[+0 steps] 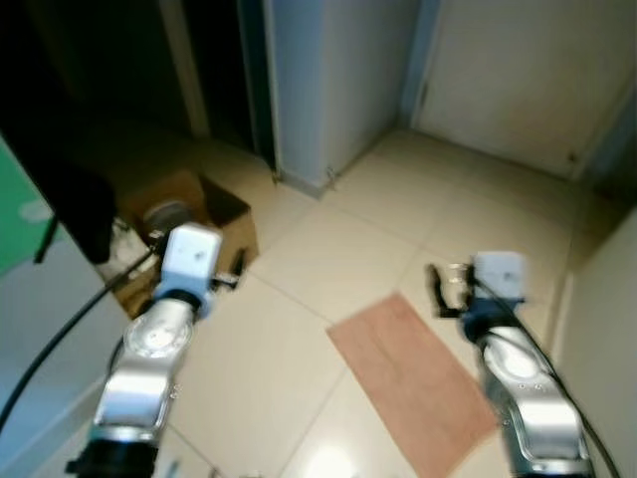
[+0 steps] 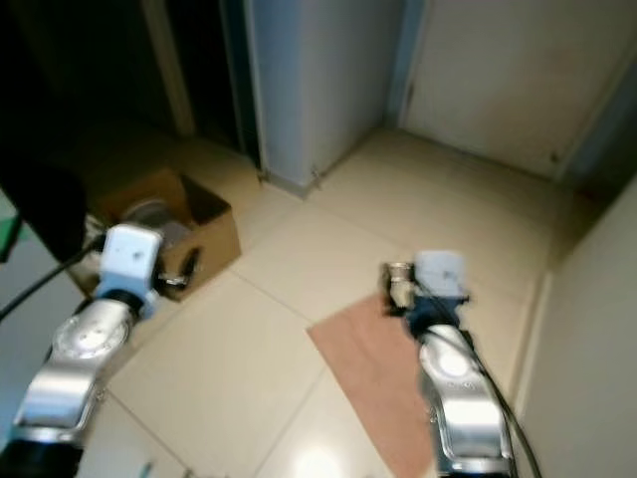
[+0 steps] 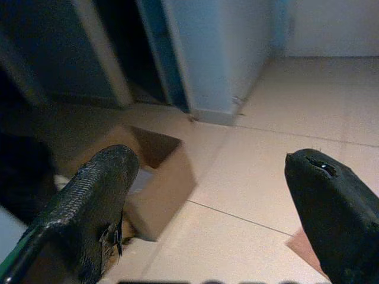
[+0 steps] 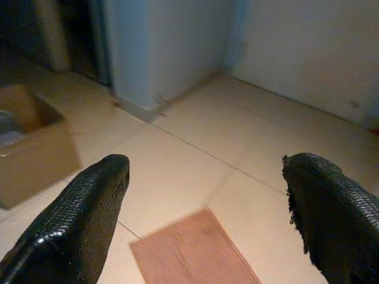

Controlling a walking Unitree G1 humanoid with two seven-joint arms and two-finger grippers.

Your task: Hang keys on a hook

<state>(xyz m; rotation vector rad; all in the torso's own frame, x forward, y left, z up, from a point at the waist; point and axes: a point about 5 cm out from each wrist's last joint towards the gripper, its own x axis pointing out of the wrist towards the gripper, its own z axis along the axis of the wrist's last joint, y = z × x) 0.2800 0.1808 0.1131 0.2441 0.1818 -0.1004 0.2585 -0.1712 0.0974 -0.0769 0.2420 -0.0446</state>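
The left gripper (image 3: 213, 201) has its fingers (image 3: 95, 207) spread wide with nothing between them. The right gripper (image 4: 207, 219) stands the same: fingers (image 4: 77, 219) far apart, holding nothing. Both arms are raised ahead of the robot over the floor (image 1: 328, 249), the left at about 8 o'clock in the head view and the right at about 4 o'clock.

Just beyond the left gripper, toward 10 o'clock, sits an open cardboard box (image 1: 214, 214) with some greyish thing inside that is too blurred to name. Between the arms, nearer the right one, a reddish-brown mat (image 1: 413, 378) lies flat on the pale tiles. At 12 o'clock a pale wall corner (image 1: 318, 90) juts out, with a dark opening to its left and a closed door (image 1: 518, 70) toward 1 o'clock.

No keys and no hook can be made out anywhere, so the job looks to be at the searching or approach stage, with no pick-up begun. The next move likely calls for finding the keys first, perhaps checking the box, before any grasp.
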